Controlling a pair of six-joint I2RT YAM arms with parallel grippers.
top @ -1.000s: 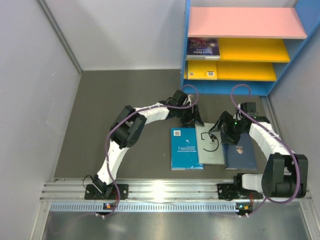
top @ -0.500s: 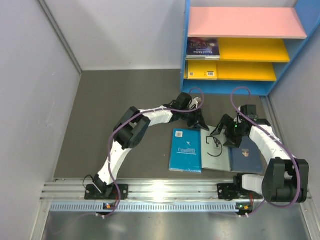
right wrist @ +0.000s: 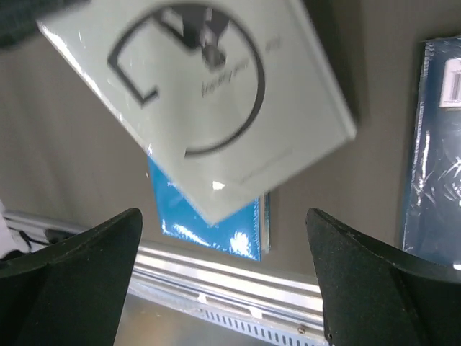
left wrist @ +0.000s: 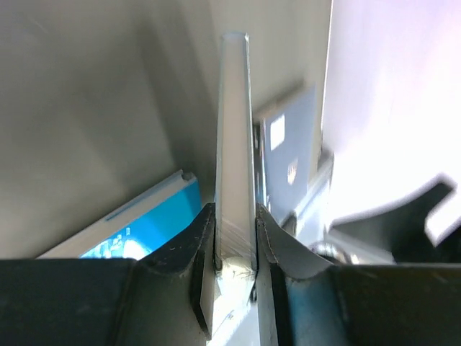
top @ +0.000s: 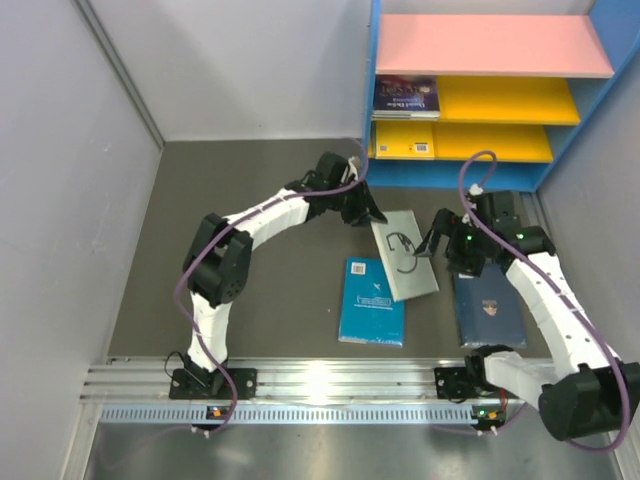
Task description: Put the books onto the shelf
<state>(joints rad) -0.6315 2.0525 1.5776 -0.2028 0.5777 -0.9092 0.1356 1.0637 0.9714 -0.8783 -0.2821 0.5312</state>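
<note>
Starting at the near edge of the table (top: 250, 190): leaving the teal-blue book (top: 371, 302) and the navy book (top: 487, 310) lying flat and untouched, with a gap now opening between them where a third book was lying a second ago. Holding that grey-green book (top: 404, 255) farther back and turned askew, seemingly tipping up off the table, its far corner pinched edge-on in the left gripper (top: 368, 212), jaws clamping tight on the thin cover after standing open a moment back. Keeping the right gripper (top: 450, 245) just beside the book's right edge, jaws spreading wide and carrying nothing. Farther on, at the far right corner: the shelf (top: 372, 110), already carrying a purple book (top: 406, 97) on the upper yellow board and a yellow-orange book (top: 404, 139) on the lower. Judging from this: pickup finishing, handing over to the right gripper coming next, two books remaining after it.
</note>
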